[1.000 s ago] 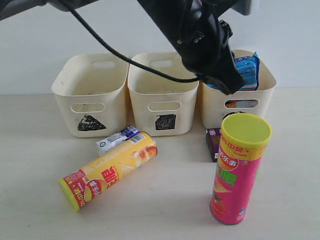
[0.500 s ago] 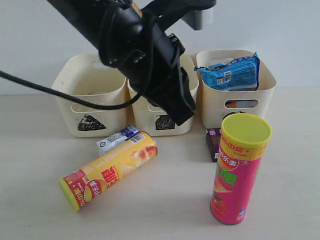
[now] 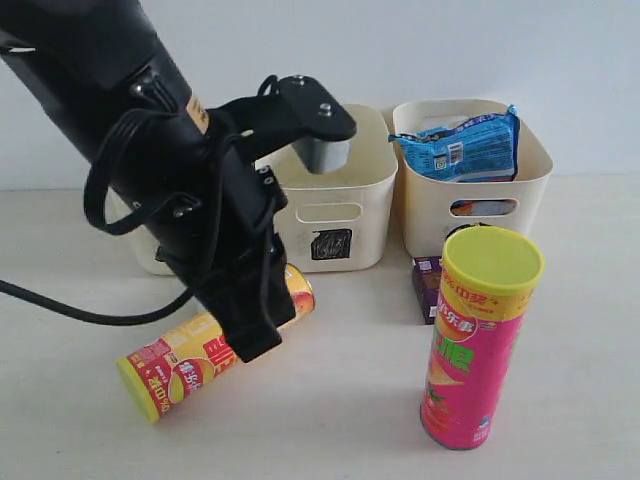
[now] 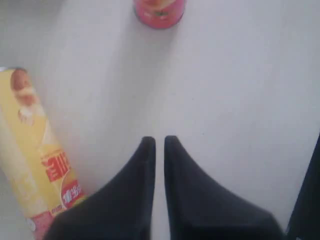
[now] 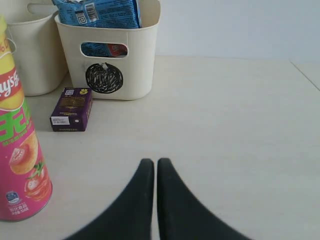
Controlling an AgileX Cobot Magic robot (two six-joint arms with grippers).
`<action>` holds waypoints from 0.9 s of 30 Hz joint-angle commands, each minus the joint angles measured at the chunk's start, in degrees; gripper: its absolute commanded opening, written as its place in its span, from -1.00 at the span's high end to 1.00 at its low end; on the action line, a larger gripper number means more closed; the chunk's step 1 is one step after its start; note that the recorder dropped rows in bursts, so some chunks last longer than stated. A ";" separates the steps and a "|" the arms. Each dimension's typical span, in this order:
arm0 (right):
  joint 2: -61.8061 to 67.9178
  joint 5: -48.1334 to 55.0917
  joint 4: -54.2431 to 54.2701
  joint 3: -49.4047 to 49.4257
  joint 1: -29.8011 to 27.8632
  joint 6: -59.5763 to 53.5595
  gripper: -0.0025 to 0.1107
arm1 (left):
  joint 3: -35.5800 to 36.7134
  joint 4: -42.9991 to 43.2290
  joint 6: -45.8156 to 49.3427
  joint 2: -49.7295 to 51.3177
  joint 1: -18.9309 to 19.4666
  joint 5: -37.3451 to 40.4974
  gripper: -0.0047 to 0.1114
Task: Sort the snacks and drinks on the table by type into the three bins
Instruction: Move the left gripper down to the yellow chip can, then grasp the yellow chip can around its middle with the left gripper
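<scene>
My left gripper (image 3: 255,345) (image 4: 159,140) hangs high over the table (image 3: 340,420), shut and empty, its tips well above and near the lying yellow-red chip can (image 3: 170,372) (image 4: 32,160). The tall pink chip can (image 3: 478,345) (image 5: 17,150) stands upright at the front right. A dark purple carton (image 3: 426,284) (image 5: 72,109) lies before the circle bin (image 3: 530,190) (image 5: 145,60), which holds the blue bag (image 3: 462,146) (image 5: 97,12). The square bin (image 3: 350,210) is partly covered by my left arm. That arm hides the triangle bin and the white and blue carton. My right gripper (image 5: 155,163) is shut above bare table.
The left arm and its black cable (image 3: 90,310) fill the left half of the exterior view. A white wall stands behind the bins. Bare table (image 5: 240,115) stretches to the right of the circle bin.
The left arm has swung from above the circle bin leftward and slightly down towards the yellow-red can, now covering the triangle bin and the white and blue carton. The blue bag stays in the circle bin.
</scene>
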 commanded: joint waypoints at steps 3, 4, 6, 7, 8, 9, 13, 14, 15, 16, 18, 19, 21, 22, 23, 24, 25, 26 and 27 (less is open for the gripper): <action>-0.27 -0.51 0.00 0.28 -0.47 0.00 0.96 | 1.54 2.99 -8.05 -0.59 5.04 1.67 0.84; -0.27 -0.51 0.00 0.28 -0.47 0.00 0.96 | 1.79 2.99 -9.27 -0.59 6.26 1.53 0.84; -0.27 -0.51 0.00 0.28 -0.47 0.00 0.96 | 3.18 2.99 -10.71 -0.59 8.48 0.61 0.84; -0.27 -0.51 0.00 0.28 -0.47 0.00 0.96 | 3.80 2.99 -10.58 -0.59 9.20 0.50 0.84; -0.27 -0.51 0.00 0.28 -0.47 0.00 0.96 | 4.70 3.22 -9.99 -0.59 9.84 0.22 0.80; -0.27 -0.51 0.00 0.28 -0.47 0.00 0.96 | 5.63 4.14 -9.56 -0.47 10.57 -0.13 0.73; -0.27 -0.51 0.00 0.28 -0.47 0.00 0.96 | 7.48 8.37 -9.56 0.54 11.78 0.04 0.18; -0.27 -0.51 0.00 0.28 -0.47 0.00 0.96 | 7.61 9.62 -9.56 1.05 11.78 -0.15 -0.02; -0.27 -0.51 0.00 0.28 -0.47 0.00 0.96 | 7.59 10.50 -9.56 1.42 11.78 -0.81 -0.22; -0.27 -0.51 0.00 0.28 -0.47 0.00 0.96 | 7.59 11.00 -9.56 1.83 11.78 -1.36 -0.39; -0.27 -0.51 0.00 0.28 -0.47 0.00 0.96 | 7.59 11.00 -9.82 2.75 11.78 -3.68 -0.69; -0.27 -0.51 0.00 0.28 -0.47 0.00 0.96 | 7.59 11.47 -10.15 3.17 11.78 -4.75 -0.77; -0.27 -0.51 0.00 0.28 -0.47 0.00 0.96 | 7.59 13.54 -13.68 4.24 11.93 -7.85 -0.79; -0.27 -0.51 0.00 0.28 -0.47 0.00 0.96 | 7.59 14.16 -15.56 4.72 12.07 -9.26 -0.79; -0.27 -0.51 0.00 0.28 -0.47 0.00 0.96 | 7.59 14.17 -15.95 5.48 12.52 -10.12 -0.78; -0.27 -0.51 0.00 0.28 -0.47 0.00 0.96 | 7.59 14.17 -15.74 6.26 12.79 -10.52 -0.78; -0.27 -0.51 0.00 0.28 -0.47 0.00 0.96 | 7.59 14.17 -15.03 7.03 13.16 -10.50 -0.78; -0.27 -0.51 0.00 0.28 -0.47 0.00 0.96 | 7.59 14.17 -14.76 7.87 13.41 -10.50 -0.78; -0.27 -0.51 0.00 0.28 -0.47 0.00 0.96 | 7.59 14.17 -14.30 8.69 13.76 -10.36 -0.78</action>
